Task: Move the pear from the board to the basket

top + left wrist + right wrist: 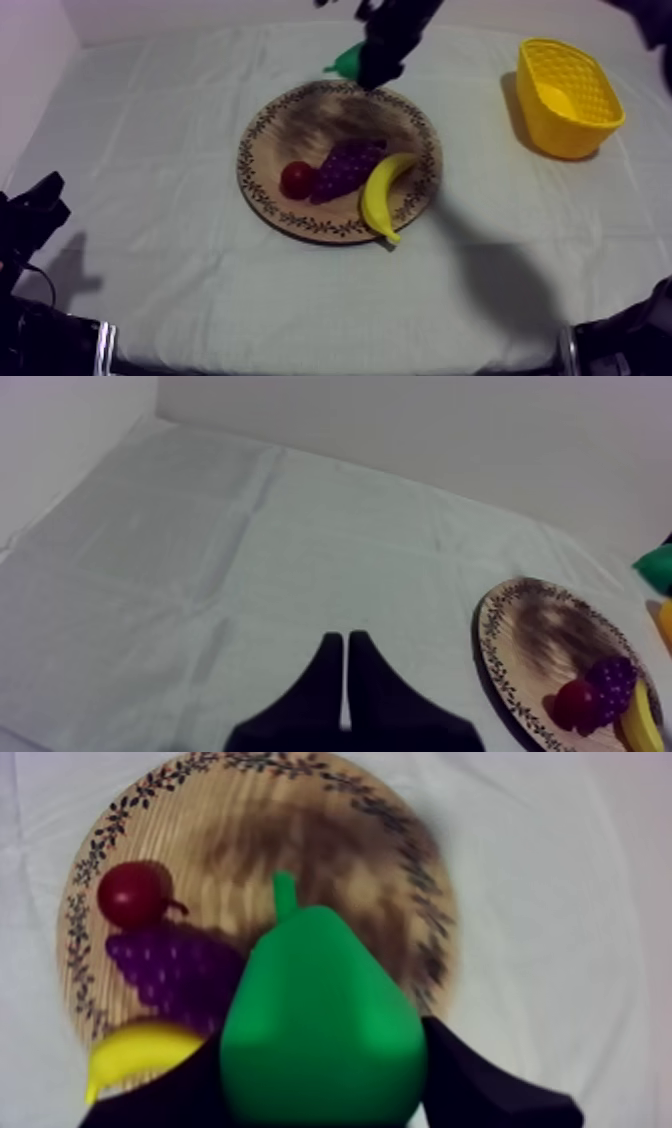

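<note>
The right gripper (322, 1092) has its fingers (485, 1087) closed on either side of the green pear (320, 1012), pinching its broad lower half, with the stem pointing away from them; just past the stem lies the wooden board (400, 842); on it, off to one side of the fingers, sit the small red fruit (135, 894), the grapes (175, 977) beside it, and the banana (135, 1052) nearest the fingers; seen from above, the pear is at the board's far rim; the yellow basket (570, 95) stands well apart from these fingers on the cloth (200, 290); the left gripper (345, 638) has its fingers pressed together into a narrow wedge over the cloth, with the board well off to one side
</note>
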